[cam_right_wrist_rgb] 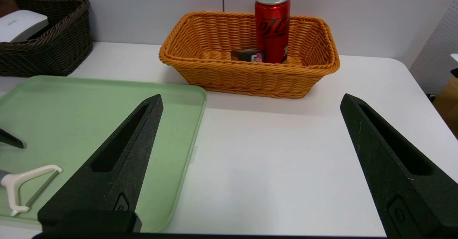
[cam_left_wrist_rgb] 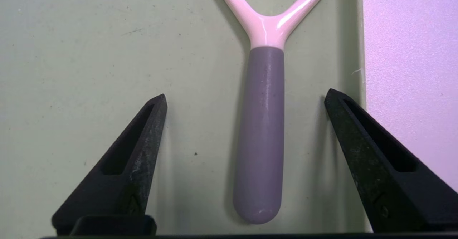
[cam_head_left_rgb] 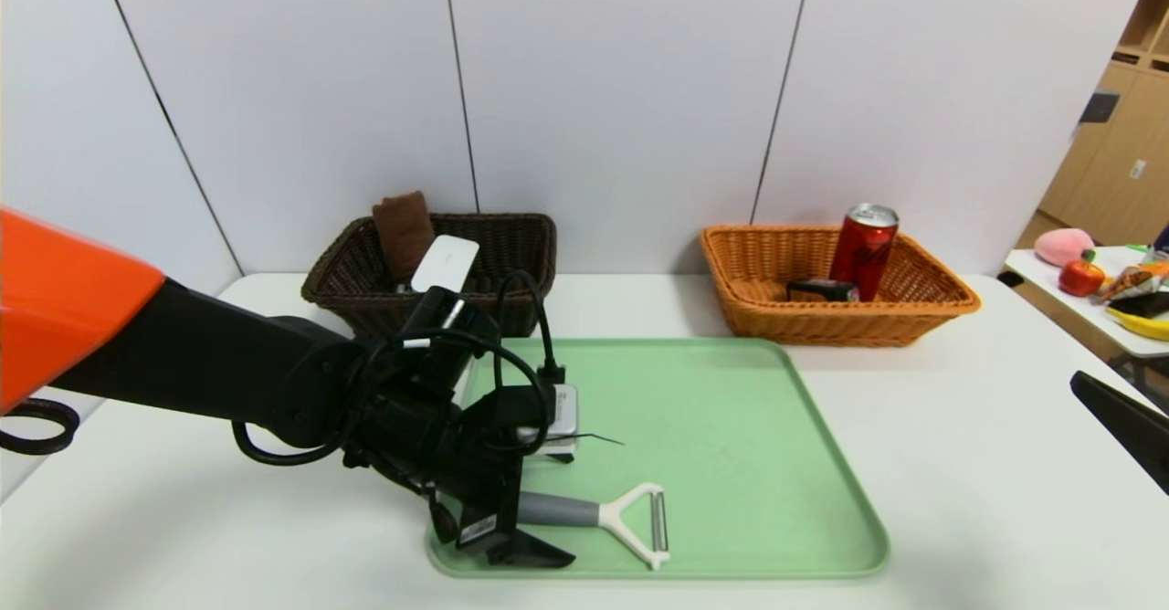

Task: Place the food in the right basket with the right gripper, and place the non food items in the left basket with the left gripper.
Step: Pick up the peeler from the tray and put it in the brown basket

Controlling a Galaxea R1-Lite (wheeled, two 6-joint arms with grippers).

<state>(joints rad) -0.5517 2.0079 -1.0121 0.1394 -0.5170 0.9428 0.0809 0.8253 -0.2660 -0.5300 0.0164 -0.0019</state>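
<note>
Peeler [cam_head_left_rgb: 614, 517] lies on tray [cam_head_left_rgb: 776, 464], baskets [cam_head_left_rgb: 836, 304] behind.

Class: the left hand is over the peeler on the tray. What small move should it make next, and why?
Probably close on the handle. In the left wrist view the left hand is open, its fingers either side of the peeler, which lies flat on the tray. It looks centred between them, so closing should grip it.

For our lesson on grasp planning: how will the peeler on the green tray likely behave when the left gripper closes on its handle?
The peeler looks rigid, so it probably won't flex. Its rounded handle might roll slightly between the open left gripper fingers. The forked head could tip it down.
</note>
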